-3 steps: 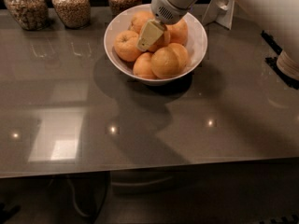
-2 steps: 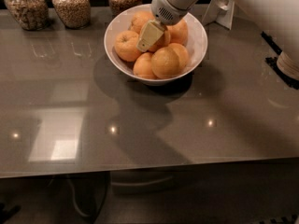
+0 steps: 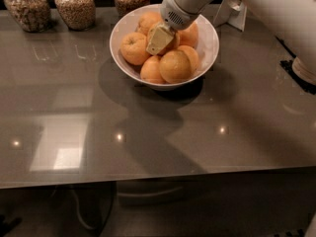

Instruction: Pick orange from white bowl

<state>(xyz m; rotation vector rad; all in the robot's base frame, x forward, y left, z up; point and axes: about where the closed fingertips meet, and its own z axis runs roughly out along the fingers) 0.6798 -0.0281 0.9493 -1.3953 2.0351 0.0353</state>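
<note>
Glossy grey table (image 3: 148, 147) seen in foreground. White bowl (image 3: 210, 46) set toward far edge, heaped with other fruit (image 3: 134, 48). Paler orange (image 3: 174, 66) lodged at bowl's 5 o'clock, near rim. Gripper (image 3: 159, 39) positioned at bowl centre, just beyond orange, among fruit; whether anything is grasped cannot be told. Jars (image 3: 75, 6) lined at 10 o'clock.

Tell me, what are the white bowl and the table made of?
The white bowl looks like glazed ceramic: its walls are smooth, shiny and white. The table seems to be polished stone or glass. It is grey-brown and glossy, and bright lights mirror in it, but I can't tell which it is. The robot's hand sits down in the bowl among the oranges.
</note>
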